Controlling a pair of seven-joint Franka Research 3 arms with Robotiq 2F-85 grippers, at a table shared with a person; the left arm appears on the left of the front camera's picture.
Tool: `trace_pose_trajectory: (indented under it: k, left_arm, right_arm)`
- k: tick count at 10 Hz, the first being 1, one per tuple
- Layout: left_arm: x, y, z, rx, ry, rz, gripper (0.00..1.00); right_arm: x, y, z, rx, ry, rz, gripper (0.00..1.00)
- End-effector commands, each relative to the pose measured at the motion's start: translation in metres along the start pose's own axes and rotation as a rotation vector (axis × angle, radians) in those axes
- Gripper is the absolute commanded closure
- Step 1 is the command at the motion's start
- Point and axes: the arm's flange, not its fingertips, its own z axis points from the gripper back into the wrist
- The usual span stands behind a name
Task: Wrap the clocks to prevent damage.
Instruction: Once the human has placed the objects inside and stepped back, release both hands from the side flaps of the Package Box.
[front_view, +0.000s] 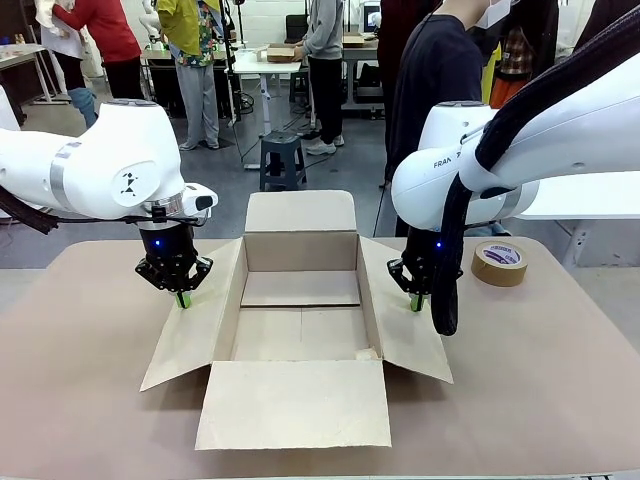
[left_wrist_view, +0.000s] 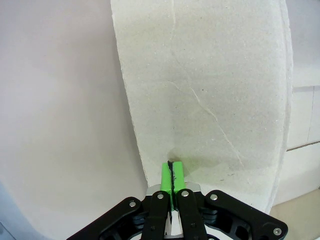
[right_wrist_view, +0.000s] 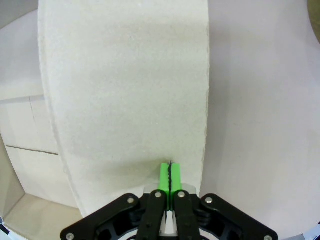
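While the left gripper (front_view: 182, 298) and right gripper (front_view: 416, 301), jaws pinched together on nothing, press down on the side flaps (front_view: 195, 330) of the open cardboard box (front_view: 300, 250), seemingly pinning it wide for packing, I cannot tell where the clocks are.

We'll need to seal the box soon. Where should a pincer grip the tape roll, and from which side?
Grip the tape roll across its ring wall, straight down from above: one finger in the centre hole, one outside. It lies flat on the table, hole up, so that wall is the narrowest part offered. The right pincer, shut over a box flap, is probably nearest.
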Motion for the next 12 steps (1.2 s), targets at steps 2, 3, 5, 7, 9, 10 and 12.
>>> trace_pose_trajectory:
  k: [2, 3, 5, 7, 9, 10, 12]
  left_arm:
    - [-0.0009, 0.0011, -0.0007, 0.015, 0.004, 0.003, 1.00]
    - [-0.0009, 0.0011, -0.0007, 0.015, 0.004, 0.003, 1.00]
    - [-0.0009, 0.0011, -0.0007, 0.015, 0.004, 0.003, 1.00]
    - [-0.0009, 0.0011, -0.0007, 0.015, 0.004, 0.003, 1.00]
    - [-0.0009, 0.0011, -0.0007, 0.015, 0.004, 0.003, 1.00]
    - [-0.0009, 0.0011, -0.0007, 0.015, 0.004, 0.003, 1.00]
    - [-0.0009, 0.0011, -0.0007, 0.015, 0.004, 0.003, 1.00]
  right_arm:
    - [-0.0001, -0.0005, -0.0013, -0.001, 0.002, -0.003, 0.99]
    - [-0.0001, -0.0005, -0.0013, -0.001, 0.002, -0.003, 0.99]
    - [-0.0001, -0.0005, -0.0013, -0.001, 0.002, -0.003, 0.99]
    - [-0.0001, -0.0005, -0.0013, -0.001, 0.002, -0.003, 0.99]
    - [-0.0001, -0.0005, -0.0013, -0.001, 0.002, -0.003, 0.99]
    - [-0.0001, -0.0005, -0.0013, -0.001, 0.002, -0.003, 0.99]
    - [-0.0001, -0.0005, -0.0013, -0.001, 0.002, -0.003, 0.99]
